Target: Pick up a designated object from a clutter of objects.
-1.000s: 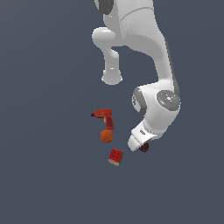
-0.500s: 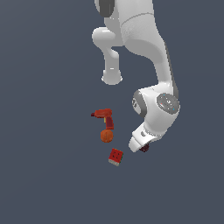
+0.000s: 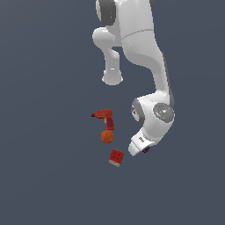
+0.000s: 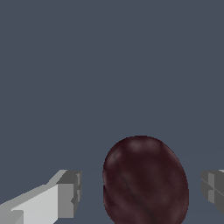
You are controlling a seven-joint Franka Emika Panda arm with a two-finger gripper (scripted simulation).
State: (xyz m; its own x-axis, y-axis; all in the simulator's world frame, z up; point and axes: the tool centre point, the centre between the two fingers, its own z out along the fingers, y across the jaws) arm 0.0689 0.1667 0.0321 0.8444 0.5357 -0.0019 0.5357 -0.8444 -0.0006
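Observation:
The designated object, a dark maroon plum-like ball [image 4: 145, 181], fills the space between my two fingers in the wrist view. One grey fingertip [image 4: 70, 192] stands on one side and the other [image 4: 213, 186] on the opposite side, each with a gap to the ball. My gripper [image 4: 142, 190] is open around it. In the exterior view only a dark sliver of the ball [image 3: 146, 150] shows under the white hand, where my gripper [image 3: 141, 148] sits low over the floor. The rest of the clutter of objects lies toward the exterior view's left.
A red power drill [image 3: 104, 117], an orange ball [image 3: 107, 136] and a red cube [image 3: 116, 157] with a pale side lie in a loose column. The cube is the closest to my hand. The arm's white links rise behind.
The hand has sunk slightly lower over the maroon ball. The drill, orange ball and cube have stayed where they were.

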